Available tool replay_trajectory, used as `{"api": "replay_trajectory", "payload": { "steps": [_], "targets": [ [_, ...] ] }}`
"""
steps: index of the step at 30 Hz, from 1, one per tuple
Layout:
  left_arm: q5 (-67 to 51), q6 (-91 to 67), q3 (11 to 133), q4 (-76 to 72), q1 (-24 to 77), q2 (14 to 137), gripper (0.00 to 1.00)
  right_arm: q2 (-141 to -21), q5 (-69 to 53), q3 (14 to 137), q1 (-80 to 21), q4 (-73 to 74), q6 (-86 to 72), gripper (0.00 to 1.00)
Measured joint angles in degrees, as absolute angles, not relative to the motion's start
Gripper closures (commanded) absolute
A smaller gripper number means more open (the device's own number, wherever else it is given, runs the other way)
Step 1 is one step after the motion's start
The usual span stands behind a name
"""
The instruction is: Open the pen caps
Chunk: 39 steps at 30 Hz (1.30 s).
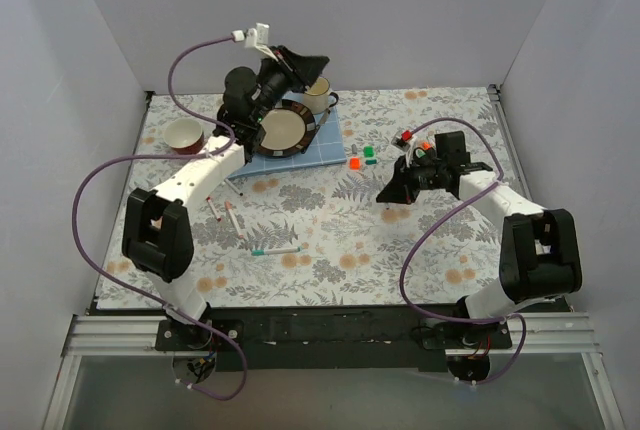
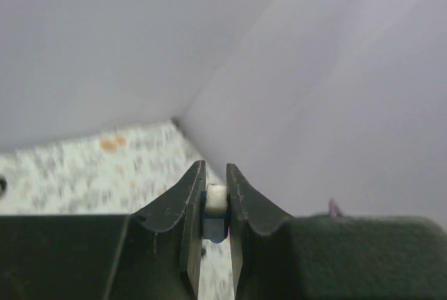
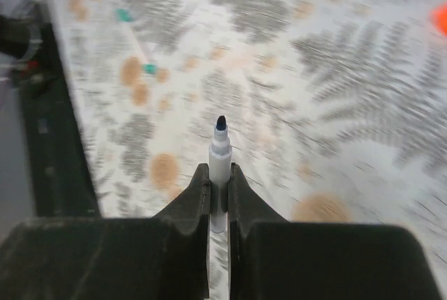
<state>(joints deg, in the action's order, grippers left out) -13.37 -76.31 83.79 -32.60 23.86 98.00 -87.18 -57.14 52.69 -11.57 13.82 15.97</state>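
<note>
Pen cap (image 2: 215,229), blue, already off its pen: pinched tight between the fingers of the left gripper (image 2: 215,174) and held high, toward the back wall, well off the table (image 1: 330,240). Clamped in the right gripper (image 3: 219,176), a pen (image 3: 221,148) with its dark tip bare, pointing straight out ahead of the fingers, barrel in line with them, low over the cloth. Well apart, the two grippers, so seemingly no more pulling to do on this pair. Next, probably, setting the cap down with the loose caps (image 1: 353,162), orange and green, lying between the grippers: off to the right of the left one and nearer the bases, close beside the right one. Nearer the right arm, then, yet carried by the left. After that, likely a reach for the teal-ended pen (image 1: 275,250): flat, long axis running left to right, between the two bases, a little nearer the left arm. Just beyond it, two red-ended pens (image 1: 233,218), lying roughly near to far.
</note>
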Motion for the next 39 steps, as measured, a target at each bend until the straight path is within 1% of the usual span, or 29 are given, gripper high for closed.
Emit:
{"api": "replay_trajectory", "payload": {
  "steps": [4,7,10,16,21,23,25,27,29,30,33,34,39],
  "targets": [
    [-21.2,-79.5,81.0,-24.5,25.3,103.3,1.0,-86.7,-43.4,54.3,-9.0,15.2,17.4,0.99],
    [-22.3,-78.3,80.9,-15.9,27.7,109.6,0.99,-86.8,-34.5,56.2,-8.9,16.6,18.8,0.99],
    [-21.8,-75.3,83.4,-6.2,31.7,116.4,0.98,-87.9,-29.6,58.3,-8.9,17.1,19.9,0.99],
    [-16.4,-69.2,93.1,7.6,38.0,127.2,0.96,-90.4,-26.5,58.7,-7.7,19.0,20.8,0.99],
    [-9.6,-65.3,101.1,13.1,39.8,131.0,0.92,-90.5,-26.5,58.7,-5.9,20.0,21.1,0.99],
    [-7.5,-64.3,103.8,14.9,39.9,131.8,0.88,-90.5,-26.8,58.7,-5.4,20.1,21.2,0.99],
    [-5.4,-63.4,107.2,16.1,39.9,133.1,0.87,-90.5,-26.9,58.7,-5.1,20.2,21.2,0.99],
    [-3.7,-62.5,110.6,17.4,39.9,134.8,0.82,-90.5,-27.1,58.7,-4.9,20.5,21.2,0.99],
    [-2.3,-61.8,112.6,18.5,39.9,135.9,0.81,-90.5,-27.2,58.7,-4.9,20.7,21.2,0.99],
    [-1.6,-61.5,114.2,19.3,39.9,136.9,0.78,-90.5,-27.3,58.7,-4.9,20.8,21.2,0.99],
    [0.8,-60.3,118.4,21.2,39.9,139.9,0.76,-90.8,-27.4,58.7,-4.9,20.9,21.2,0.99],
    [1.6,-59.9,119.7,21.9,39.9,140.8,0.73,-91.0,-27.4,58.7,-4.9,20.9,21.2,0.99],
    [4.7,-58.0,122.2,24.3,39.9,142.8,0.68,-92.1,-26.1,58.7,-4.7,20.9,21.2,0.98]
  ]
}}
